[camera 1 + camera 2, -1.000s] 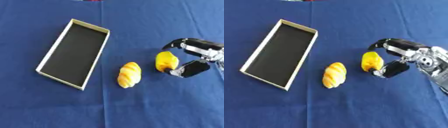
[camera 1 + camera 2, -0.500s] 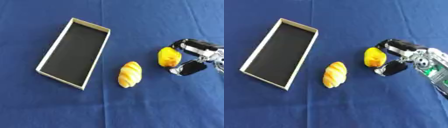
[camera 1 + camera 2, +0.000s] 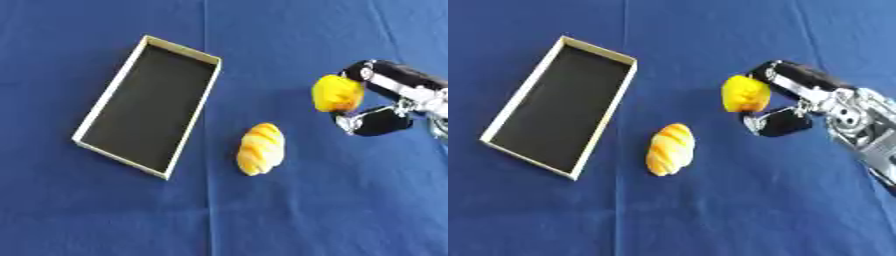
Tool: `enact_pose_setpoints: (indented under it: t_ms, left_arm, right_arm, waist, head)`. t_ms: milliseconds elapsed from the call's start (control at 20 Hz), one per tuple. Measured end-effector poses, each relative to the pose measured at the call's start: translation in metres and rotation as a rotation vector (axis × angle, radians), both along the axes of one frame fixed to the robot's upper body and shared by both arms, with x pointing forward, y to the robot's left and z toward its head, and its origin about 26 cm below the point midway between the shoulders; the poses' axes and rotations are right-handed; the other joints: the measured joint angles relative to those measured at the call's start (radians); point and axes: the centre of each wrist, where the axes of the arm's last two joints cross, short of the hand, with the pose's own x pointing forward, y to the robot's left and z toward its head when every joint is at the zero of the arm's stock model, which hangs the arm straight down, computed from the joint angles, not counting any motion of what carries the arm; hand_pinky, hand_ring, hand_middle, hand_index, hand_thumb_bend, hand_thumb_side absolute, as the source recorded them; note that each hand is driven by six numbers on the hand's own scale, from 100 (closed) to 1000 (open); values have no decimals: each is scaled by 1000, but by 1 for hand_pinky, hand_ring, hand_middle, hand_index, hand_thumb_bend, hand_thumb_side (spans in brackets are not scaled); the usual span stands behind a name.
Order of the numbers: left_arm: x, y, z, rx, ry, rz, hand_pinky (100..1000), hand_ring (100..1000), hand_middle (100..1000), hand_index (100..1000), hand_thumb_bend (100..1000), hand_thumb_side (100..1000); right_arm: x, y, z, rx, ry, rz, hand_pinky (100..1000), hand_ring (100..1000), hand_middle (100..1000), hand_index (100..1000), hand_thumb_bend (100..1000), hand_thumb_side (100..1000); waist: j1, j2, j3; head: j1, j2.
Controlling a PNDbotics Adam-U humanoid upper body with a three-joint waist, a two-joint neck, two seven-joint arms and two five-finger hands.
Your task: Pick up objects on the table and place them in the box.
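A yellow, lumpy, fruit-like object is pinched between the fingers and thumb of my right hand, which comes in from the right edge. The hand is shut on it, fingers curled over its top and the thumb below. A golden croissant-shaped bread lies on the blue cloth, left of and nearer than the hand. The box, a shallow rectangular tray with a cream rim and a black inside, lies slanted at the left with nothing in it. My left hand shows in neither view.
A blue cloth covers the whole table. Open cloth lies between the croissant and the box's right rim, and all along the near side.
My right hand has closed on the yellow object and carried it upward in the picture, away from where it lay. The croissant and the box have stayed put.
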Motion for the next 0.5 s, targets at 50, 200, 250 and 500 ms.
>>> enact_pose_setpoints:
  t_ms: [50,200,250,500]
  left_arm:
    - [0,0,0,0,0,0,876,837,818,852,601,745]
    - [0,0,0,1,0,0,875,837,819,853,606,754]
    - [0,0,0,1,0,-1,875,837,819,853,601,746]
    - [1,-3,3,8,-13,-18,874,838,819,854,602,747]
  right_arm:
    - [-1,6,11,4,-37,28,887,780,636,688,100,178]
    - [-4,29,43,0,-116,146,888,782,645,695,100,246]
    - [-5,39,52,-9,-124,193,887,782,648,697,100,206]
    - [-8,98,80,-63,-96,421,886,789,665,708,100,231]
  waist:
    - [-2,-4,1]
    - [-8,-13,3]
    - [-9,-16,5]
    - [-14,-25,23]
  head:
    - [0,0]
    - [0,0]
    - [0,1]
    - [-16,5]
